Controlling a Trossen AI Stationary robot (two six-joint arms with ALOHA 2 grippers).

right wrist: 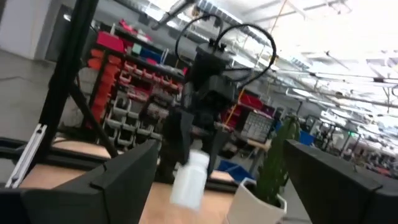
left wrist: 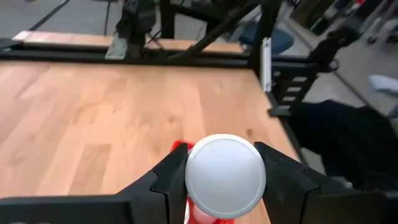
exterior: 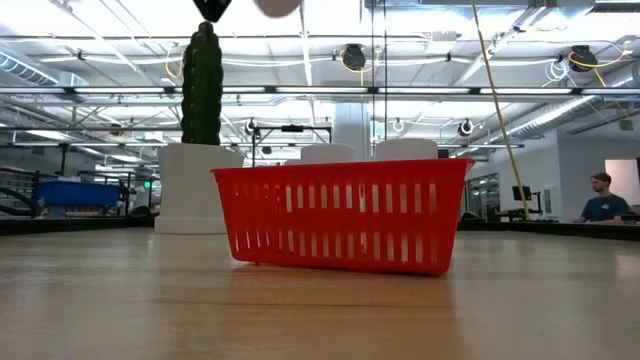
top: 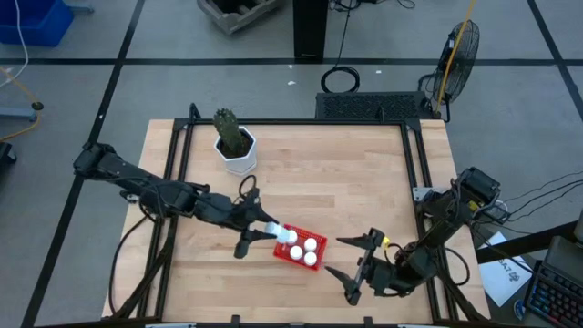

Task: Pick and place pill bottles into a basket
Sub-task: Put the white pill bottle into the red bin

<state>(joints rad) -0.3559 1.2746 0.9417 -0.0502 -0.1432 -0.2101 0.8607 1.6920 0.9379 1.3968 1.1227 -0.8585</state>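
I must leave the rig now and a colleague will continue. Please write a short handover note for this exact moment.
Left pincer: shut on a white pill bottle, held above the red basket.
Right pincer: open, empty, low on the table to the right of the basket.
Done: three bottles show in the basket.
Left: lower and release the held bottle. No other bottles show on the table.

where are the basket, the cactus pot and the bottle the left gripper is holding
basket [exterior: 340, 215]: low view, on its red slotted front wall
cactus pot [top: 240, 161]: high view, on the white pot's rim
held pill bottle [left wrist: 225, 176]: left wrist view, on its round white top
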